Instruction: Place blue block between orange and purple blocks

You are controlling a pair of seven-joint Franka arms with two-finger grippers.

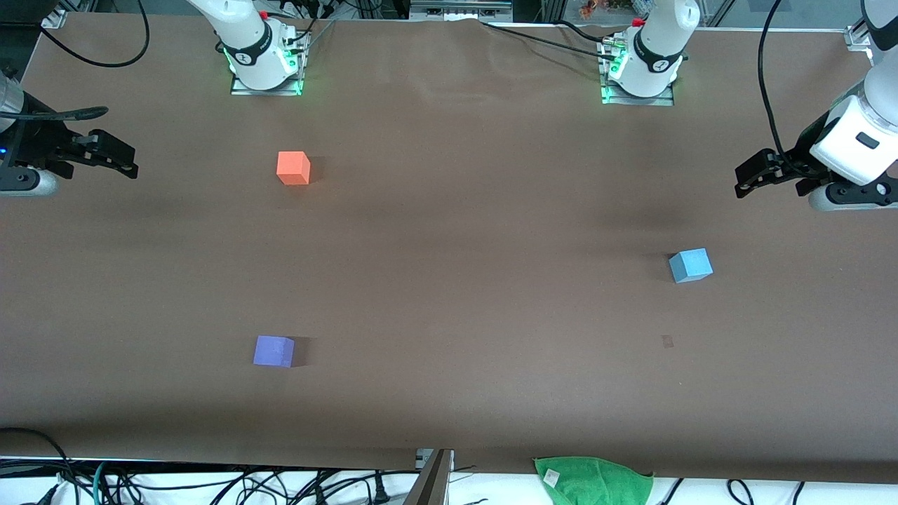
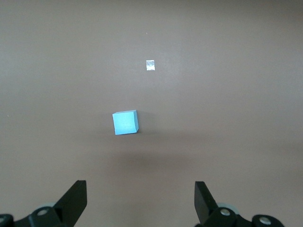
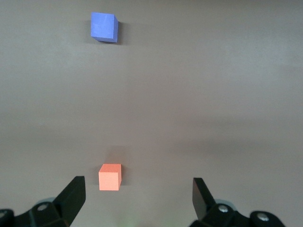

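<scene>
Blue block (image 1: 691, 265) sits untouched, well apart from orange block (image 1: 293, 167) and purple block (image 1: 273, 351); left gripper (image 1: 761, 170) and right gripper (image 1: 112, 156) hover, jaws wide, empty.

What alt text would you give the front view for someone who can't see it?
Three cubes sit apart on a brown table: blue block toward the left arm's end, orange block and purple block toward the right arm's. Left gripper and right gripper hover open.

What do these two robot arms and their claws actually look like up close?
Both arms are glossy white with black joint bands, on metal bases glowing green, with black cables trailing off. The left gripper and right gripper are black, each with two flat, wedge-shaped jaws.
</scene>
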